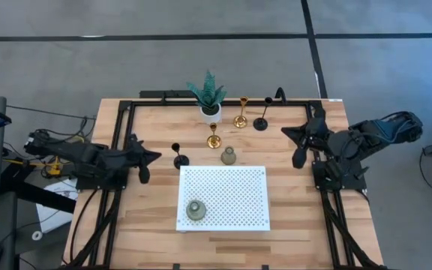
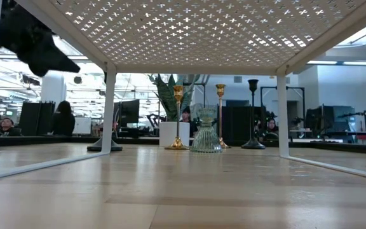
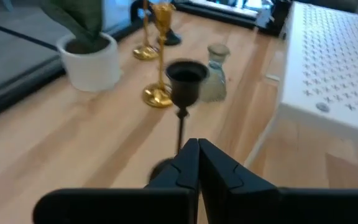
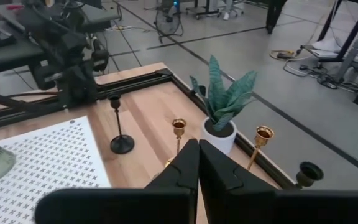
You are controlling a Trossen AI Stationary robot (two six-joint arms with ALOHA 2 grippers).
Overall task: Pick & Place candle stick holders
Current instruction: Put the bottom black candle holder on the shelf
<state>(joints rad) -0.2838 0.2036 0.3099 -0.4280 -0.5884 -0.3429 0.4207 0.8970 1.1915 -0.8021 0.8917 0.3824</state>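
High view first, from the lower edge of the frame upward: a white perforated tray [image 1: 223, 197] sits low in the middle of the wooden table [image 1: 148, 225], and one grey-green bell-shaped holder [image 1: 195, 210] stands on its lower left corner. Just above the tray's top edge, on bare wood, is the second grey-green holder [image 1: 229, 156]. Left of it, off the tray's upper left corner, stands a black stemmed holder [image 1: 179, 155]. The left gripper [image 1: 144, 164] hangs at mid-left of the frame, near that black holder but not touching it; in the left wrist view its fingers [image 3: 219, 168] are pressed together with nothing between them, the black cup just beyond their tips.

Higher in the frame, one gold holder [image 1: 213, 136] stands below the plant in a white pot [image 1: 210, 101], the other gold holder [image 1: 241, 112] beside the pot on its right, and the second black holder [image 1: 262, 118] right of that. The right gripper [image 1: 299, 151] hovers at mid-right, well apart from all the holders, fingers shut and empty in its own wrist view.
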